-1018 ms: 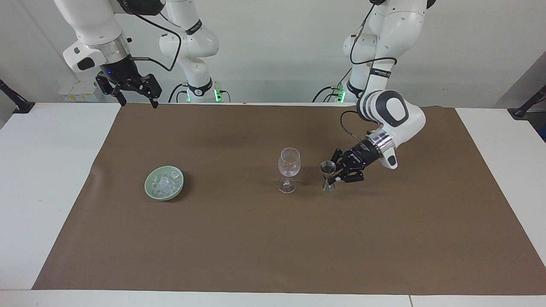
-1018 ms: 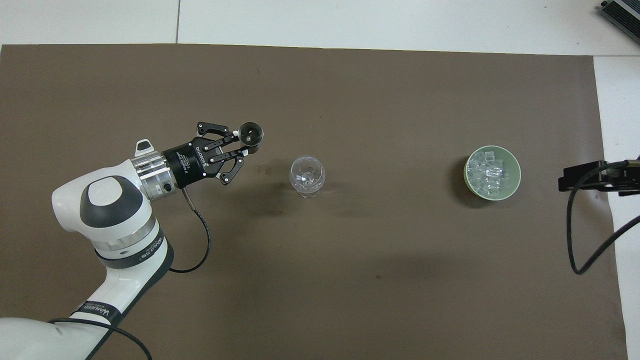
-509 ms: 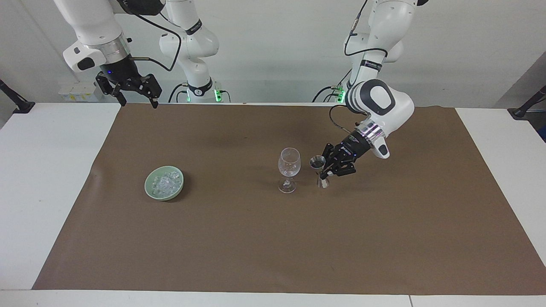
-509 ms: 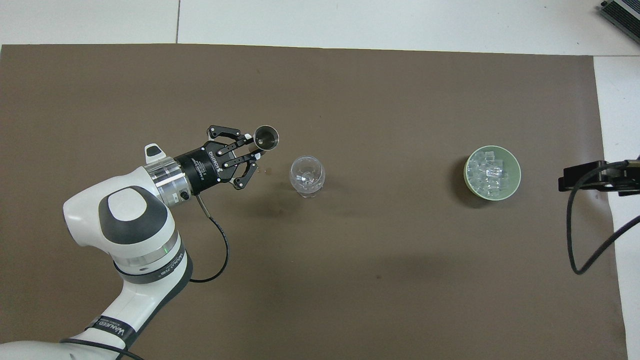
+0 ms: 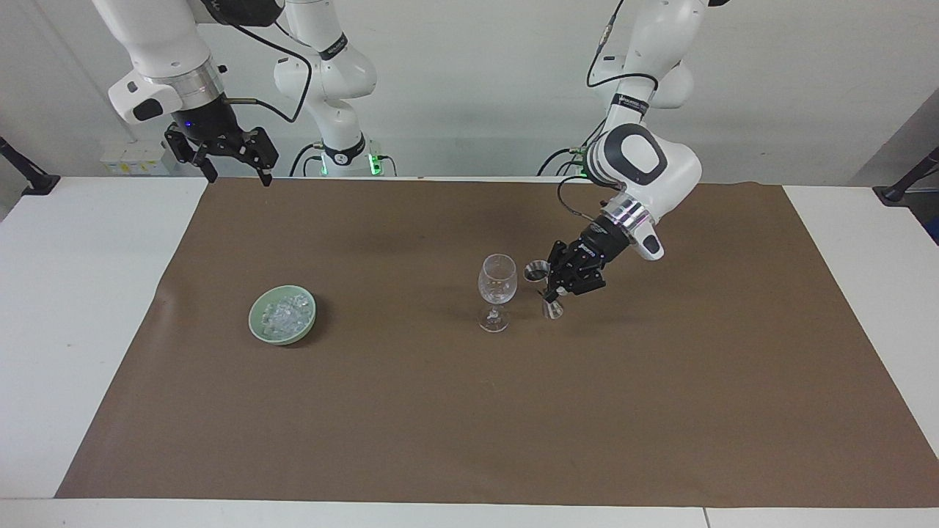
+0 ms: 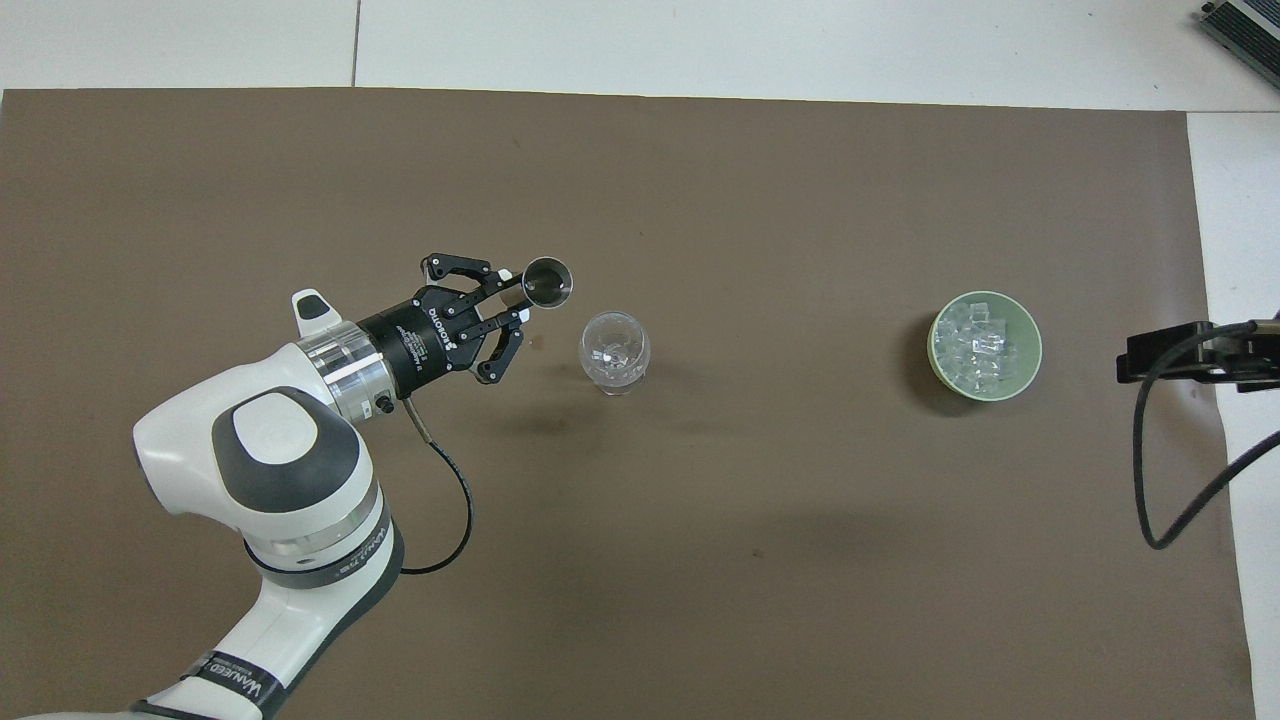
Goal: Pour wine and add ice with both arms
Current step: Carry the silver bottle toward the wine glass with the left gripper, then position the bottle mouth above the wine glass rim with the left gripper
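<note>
Ice (image 5: 282,317) apparently well apart from right pincer (image 5: 231,170)

Left gripper (image 5: 549,287) clamped low; right gripper (image 5: 233,174) agape, raised.

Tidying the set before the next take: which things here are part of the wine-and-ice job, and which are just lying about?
In use: jigger in the left gripper, wine glass, ice in the green bowl, right gripper waiting.
Just there: brown mat, cables.

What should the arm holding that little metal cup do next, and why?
Probably carry it a touch farther and tip it: the left gripper, shut on the small steel measuring cup, holds it beside the clear stemmed wine glass, its mouth not yet over the rim.
</note>
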